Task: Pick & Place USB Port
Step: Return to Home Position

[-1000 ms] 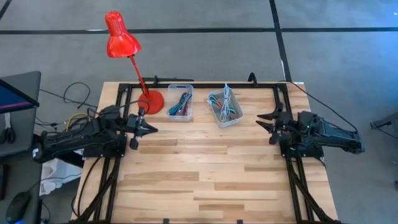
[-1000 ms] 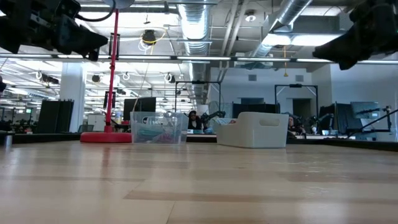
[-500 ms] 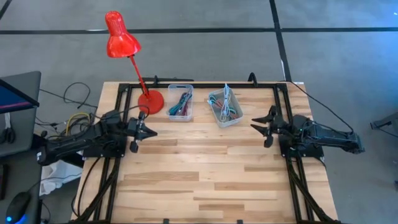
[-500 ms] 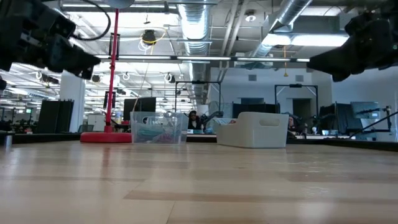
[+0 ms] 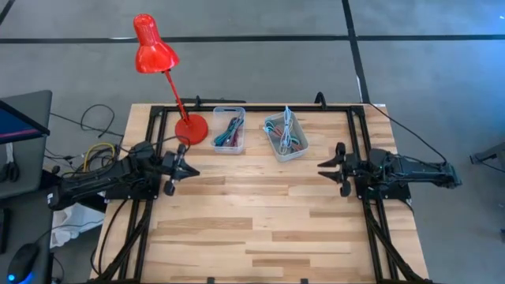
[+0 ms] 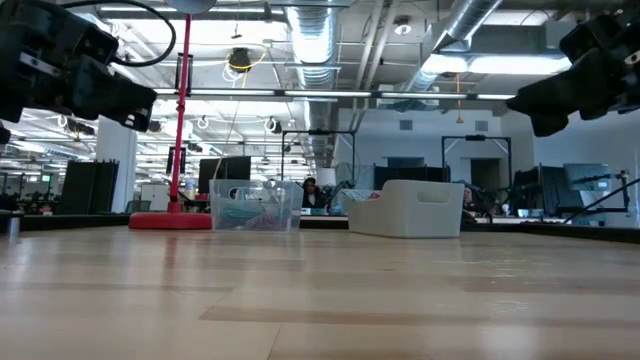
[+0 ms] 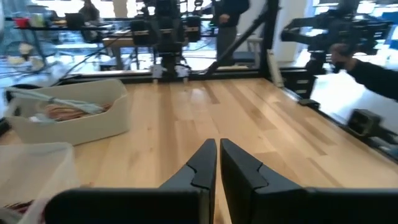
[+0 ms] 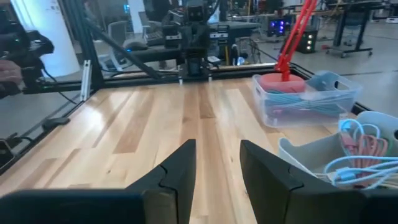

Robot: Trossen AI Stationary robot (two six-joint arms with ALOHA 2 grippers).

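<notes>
Pale wood planks make up the one table (image 5: pixel 260 229), and two bins stand side by side, near but not touching, toward the middle of its far edge. The clear bin (image 5: pixel 228 130) is on the left and the gray bin (image 5: pixel 286 136) on the right. Each holds a tangle of USB cables. Those in the clear bin (image 5: pixel 230 132) show teal and red strands, and those in the gray bin (image 5: pixel 287 134) show light blue and pink. The strands are too knotted to count, and no cable lies loose on the planks. One red desk lamp (image 5: pixel 152 46) has its round base on the far left of the table, just beside the clear bin, with its head leaning out past the far edge. There are two arms, one at each side, both raised off the wood and pointing inward across the table at each other. The left gripper (image 5: pixel 189 166) hangs over the left side, well apart from the bins, with its two fingers (image 7: pixel 202 163) pressed nearly together and nothing between them. The right gripper (image 5: pixel 327 167) hangs over the right side, near the gray bin but not touching it, with its two fingers (image 8: pixel 180 168) spread apart and empty.
</notes>
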